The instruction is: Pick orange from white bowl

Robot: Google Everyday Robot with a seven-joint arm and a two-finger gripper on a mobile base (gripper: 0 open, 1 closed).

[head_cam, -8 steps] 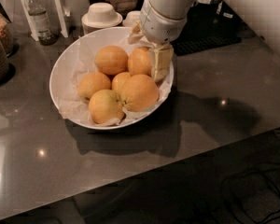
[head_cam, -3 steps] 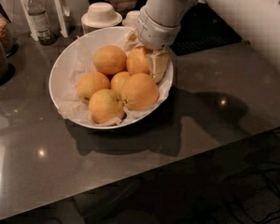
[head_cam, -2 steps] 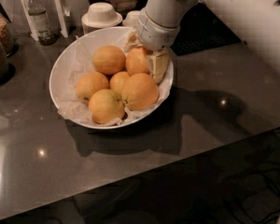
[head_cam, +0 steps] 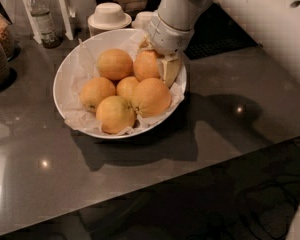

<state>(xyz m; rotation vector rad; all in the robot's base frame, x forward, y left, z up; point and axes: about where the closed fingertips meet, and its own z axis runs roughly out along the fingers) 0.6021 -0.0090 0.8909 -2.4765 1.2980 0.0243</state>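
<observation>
at the back right of the white bowl [head_cam: 54, 87], close to its rim, sits the orange [head_cam: 145, 64], with the gripper [head_cam: 159, 60] down right at it; whether the jaws are apart or clamped i cannot tell. it is probably firm and fairly heavy, with dimpled peel that offers grip, so hold it across the widest part. other oranges [head_cam: 151, 97] crowd it on crinkled paper [head_cam: 75, 117]. around lies a dark glossy counter [head_cam: 230, 134], with a bottle [head_cam: 40, 19] behind.

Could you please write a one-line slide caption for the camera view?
The gripper reaches into the far right side of the white bowl, beside one orange among six.
</observation>
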